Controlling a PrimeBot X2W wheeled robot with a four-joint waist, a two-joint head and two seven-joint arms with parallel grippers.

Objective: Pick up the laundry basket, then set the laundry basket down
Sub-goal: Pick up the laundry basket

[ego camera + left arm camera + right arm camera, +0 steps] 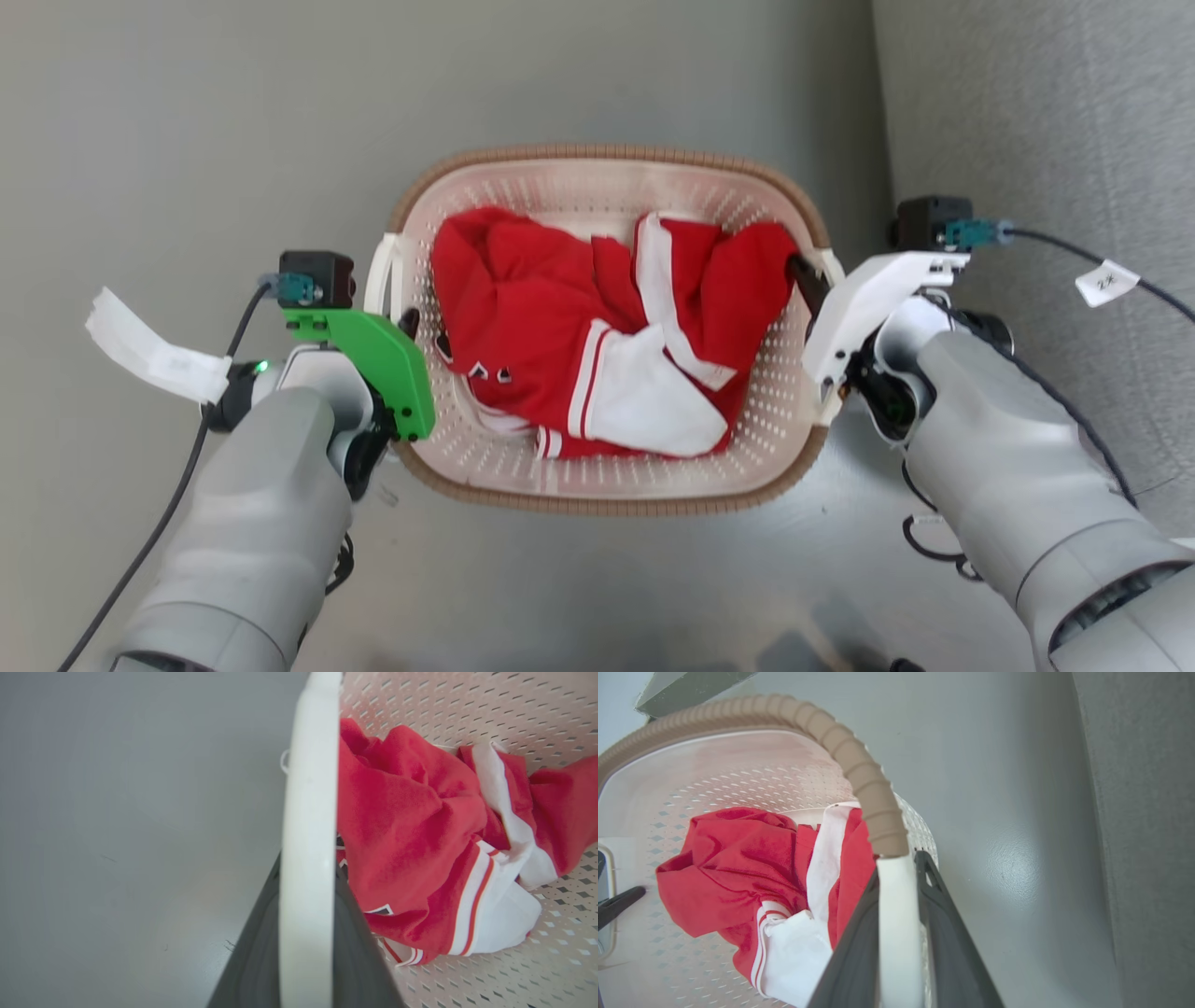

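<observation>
Laundry basket (607,154) sits centre of head view, over grey floor (187,140); lifted or resting, cannot tell. Left gripper (308,872) is clamped on left handle (308,788) at basket's 9 o'clock. Right gripper (900,868) is clamped on right handle (896,952) at 3 o'clock.

Risk: arms rise unevenly, basket tilts, red-and-white garment (579,345) slides to one end. Thin, smooth handles could slip between fingers.

Wrist views show fingers hugging each handle. Head view covers that under gripper housings, but gives both arms together.
</observation>
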